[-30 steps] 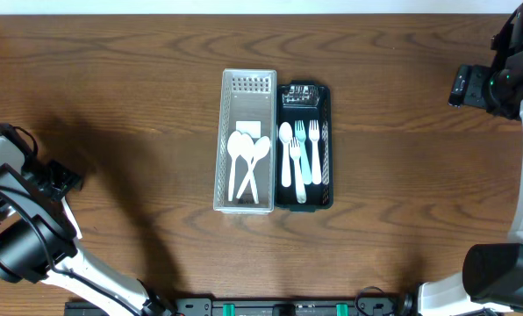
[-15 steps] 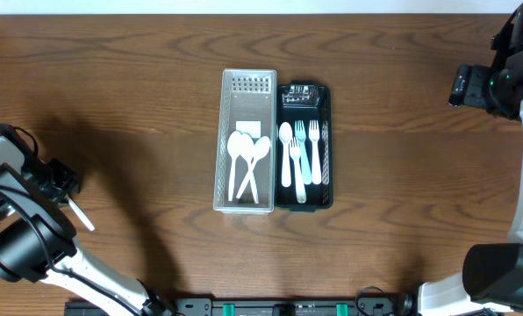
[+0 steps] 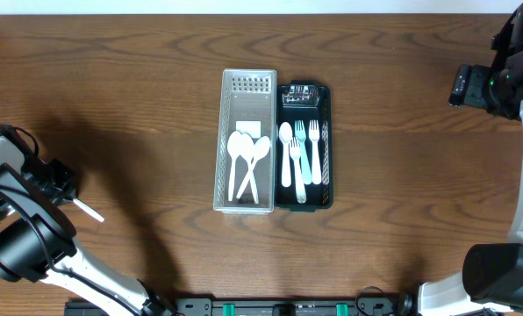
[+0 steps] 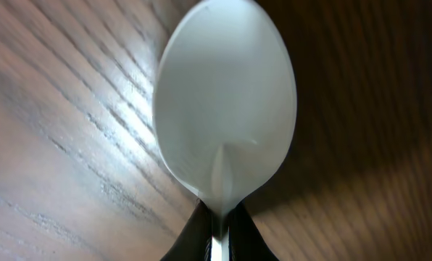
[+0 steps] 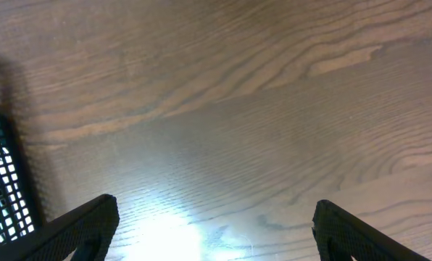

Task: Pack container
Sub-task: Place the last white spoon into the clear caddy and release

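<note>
A white plastic spoon fills the left wrist view, bowl up, over the wood. My left gripper is shut on the spoon's handle just below the bowl. From overhead the left gripper is at the table's left edge, and the spoon sticks out of it toward the lower right. In the middle stand a white basket holding white spoons and a black tray holding forks and a spoon. My right gripper hangs open over bare wood, far right of the containers.
The right arm sits at the table's far right edge. A corner of the black tray shows at the left of the right wrist view. Bare wood lies between the left gripper and the containers.
The left jaws have closed on the spoon's handle. The spoon's free end has swung up and to the right a little. The right arm has not moved.
</note>
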Controlling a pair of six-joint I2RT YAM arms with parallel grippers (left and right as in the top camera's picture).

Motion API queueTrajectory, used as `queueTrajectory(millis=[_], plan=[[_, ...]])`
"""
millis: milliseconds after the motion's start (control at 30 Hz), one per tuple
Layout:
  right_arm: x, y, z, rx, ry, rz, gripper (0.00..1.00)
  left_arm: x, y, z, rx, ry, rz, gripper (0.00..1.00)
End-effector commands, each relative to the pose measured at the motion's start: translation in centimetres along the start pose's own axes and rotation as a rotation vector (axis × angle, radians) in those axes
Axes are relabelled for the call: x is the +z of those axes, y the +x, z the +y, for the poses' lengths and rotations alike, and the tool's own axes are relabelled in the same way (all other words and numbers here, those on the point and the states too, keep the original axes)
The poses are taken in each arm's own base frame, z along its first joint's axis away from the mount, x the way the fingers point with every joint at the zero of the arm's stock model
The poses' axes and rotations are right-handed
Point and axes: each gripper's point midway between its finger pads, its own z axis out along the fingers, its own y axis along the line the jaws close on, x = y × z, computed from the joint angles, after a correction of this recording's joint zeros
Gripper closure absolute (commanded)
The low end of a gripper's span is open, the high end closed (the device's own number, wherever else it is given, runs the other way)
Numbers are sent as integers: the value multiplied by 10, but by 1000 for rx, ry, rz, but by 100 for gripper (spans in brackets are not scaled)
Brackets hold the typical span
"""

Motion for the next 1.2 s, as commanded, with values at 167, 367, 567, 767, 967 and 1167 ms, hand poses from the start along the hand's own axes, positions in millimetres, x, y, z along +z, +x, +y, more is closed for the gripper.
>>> queueTrajectory(millis=[167, 367, 567, 767, 967, 1167], plan=[[0, 0, -5, -8, 10, -4, 11, -20, 16, -14, 4, 51, 56, 94], [0, -2, -4, -7, 9, -11, 11, -101, 24, -55, 134, 116, -179, 94], [0, -3, -4, -7, 9, -14, 11, -179, 88, -130, 418, 224, -391, 94], [0, -3, -4, -6, 8, -15, 11, -205, 185, -202, 717, 344, -437, 94], [0, -3, -2, -6, -2, -13, 11, -177, 253, -252, 941, 353, -365, 94], [0, -3, -2, -6, -3, -13, 11, -111, 288, -278, 1065, 239, -239, 94]])
